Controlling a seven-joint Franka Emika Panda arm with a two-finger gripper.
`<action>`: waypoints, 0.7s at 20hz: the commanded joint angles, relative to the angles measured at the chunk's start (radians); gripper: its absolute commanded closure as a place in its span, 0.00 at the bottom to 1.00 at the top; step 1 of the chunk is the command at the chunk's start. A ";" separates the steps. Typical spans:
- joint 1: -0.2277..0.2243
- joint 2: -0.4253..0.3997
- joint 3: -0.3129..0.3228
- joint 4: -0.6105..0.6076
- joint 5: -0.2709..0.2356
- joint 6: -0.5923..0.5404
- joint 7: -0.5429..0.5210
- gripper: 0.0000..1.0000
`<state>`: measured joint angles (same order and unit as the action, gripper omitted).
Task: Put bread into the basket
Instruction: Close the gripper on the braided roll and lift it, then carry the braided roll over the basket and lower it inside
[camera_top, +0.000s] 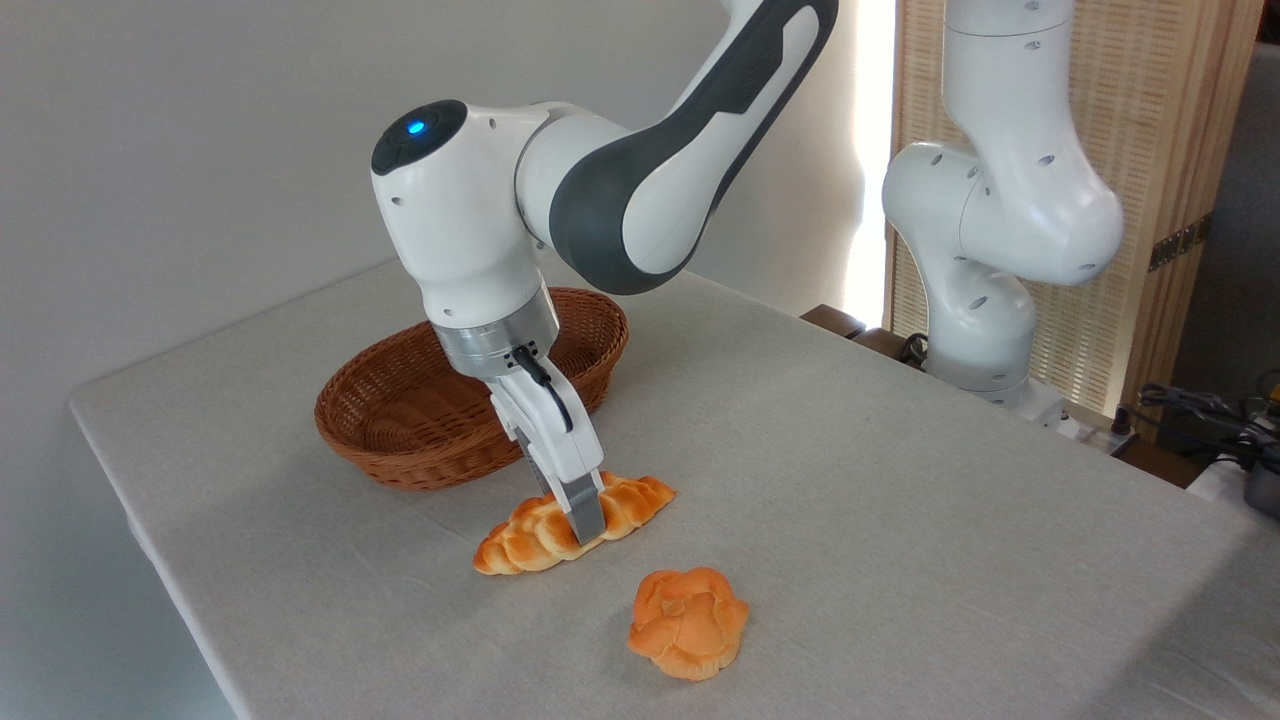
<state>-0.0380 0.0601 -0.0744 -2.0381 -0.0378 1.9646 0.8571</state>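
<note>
Camera view: the long braided golden-orange bread (540, 530) lies flat on the grey cloth-covered table (900, 520), just in front of the oval brown woven wicker basket (400, 420), which sits farther back and to the left. The white arm's gripper (585, 525) is lowered onto the loaf's middle, one grey finger (587, 518) showing against its near side (the other is hidden behind it), so whether the jaws are clenched on it I cannot tell. A small round knotted orange bun (690, 622) rests nearer, to the right, apart from the loaf.
</note>
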 joint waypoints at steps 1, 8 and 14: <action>-0.002 0.000 0.005 0.088 0.004 -0.073 0.011 0.79; 0.000 0.000 0.002 0.306 -0.112 -0.355 -0.007 0.79; -0.005 0.032 -0.181 0.303 -0.145 -0.245 -0.254 0.74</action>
<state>-0.0377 0.0558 -0.1781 -1.7454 -0.1732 1.6566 0.7085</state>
